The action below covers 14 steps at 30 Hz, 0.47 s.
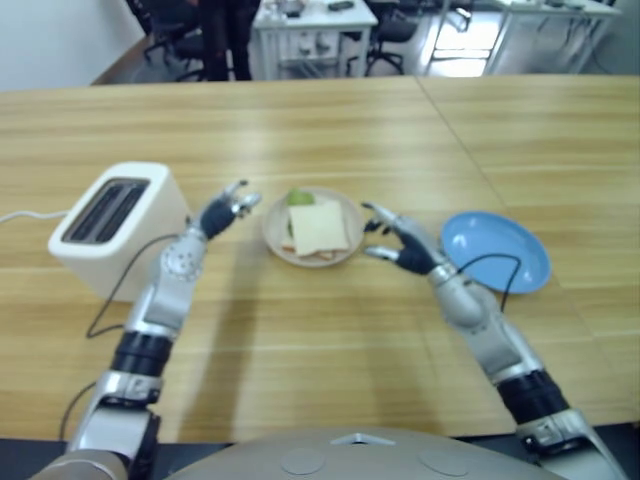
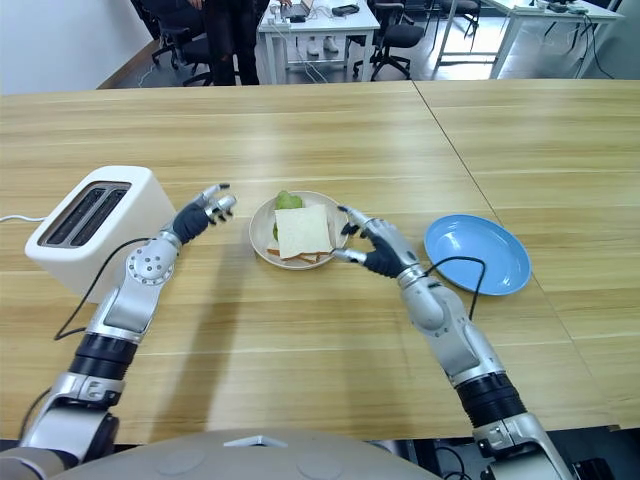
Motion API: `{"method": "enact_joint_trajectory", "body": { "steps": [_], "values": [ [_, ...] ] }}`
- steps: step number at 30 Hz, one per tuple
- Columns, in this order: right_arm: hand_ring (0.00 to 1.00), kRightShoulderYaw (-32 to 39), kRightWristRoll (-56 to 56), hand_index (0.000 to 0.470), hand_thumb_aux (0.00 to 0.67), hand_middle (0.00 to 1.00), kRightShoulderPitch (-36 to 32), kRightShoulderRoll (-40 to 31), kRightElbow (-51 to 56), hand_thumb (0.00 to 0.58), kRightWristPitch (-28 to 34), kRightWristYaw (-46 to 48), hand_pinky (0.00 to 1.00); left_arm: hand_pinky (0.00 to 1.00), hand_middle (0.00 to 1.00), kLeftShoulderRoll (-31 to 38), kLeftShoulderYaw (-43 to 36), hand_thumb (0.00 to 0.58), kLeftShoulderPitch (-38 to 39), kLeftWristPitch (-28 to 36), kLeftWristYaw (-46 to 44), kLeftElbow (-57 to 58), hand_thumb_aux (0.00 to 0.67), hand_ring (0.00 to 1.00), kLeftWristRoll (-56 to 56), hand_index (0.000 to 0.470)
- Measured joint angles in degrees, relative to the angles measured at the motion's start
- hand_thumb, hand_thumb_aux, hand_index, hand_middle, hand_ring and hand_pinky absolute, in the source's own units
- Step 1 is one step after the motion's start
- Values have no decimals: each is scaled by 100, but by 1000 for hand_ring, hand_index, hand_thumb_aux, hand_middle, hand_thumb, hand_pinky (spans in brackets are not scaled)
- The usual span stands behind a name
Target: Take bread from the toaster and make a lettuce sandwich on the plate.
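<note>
A white toaster [image 1: 110, 225] stands at the left of the wooden table, and its slots look dark. A pale round plate [image 1: 274, 240] in the middle holds a stacked sandwich [image 1: 319, 230], a white bread slice on top and green lettuce [image 1: 300, 198] poking out at the back. My left hand [image 1: 225, 211] hovers just left of the plate, fingers loosely spread, holding nothing. My right hand [image 1: 398, 243] hangs at the plate's right rim, fingers spread and empty.
A blue plate [image 1: 497, 249] lies right of my right hand, with a black cable over its near edge. The toaster's white cord runs off to the left. Office chairs and a white table [image 2: 320, 22] stand beyond the far edge.
</note>
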Motion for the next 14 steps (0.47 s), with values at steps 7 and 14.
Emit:
{"method": "enact_joint_trajectory", "body": {
  "steps": [7,14],
  "values": [
    [0,-1300,2420,0,0,0,-538,856,982,0,382,515,0,0,0,-855,393,0,-546,-1194,805,914,0,0,-836,0],
    [0,-1654,2590,0,0,0,-948,1018,2146,0,-5,696,0,0,0,-874,533,0,-827,-1820,938,2098,0,0,-1171,0]
  ]
}}
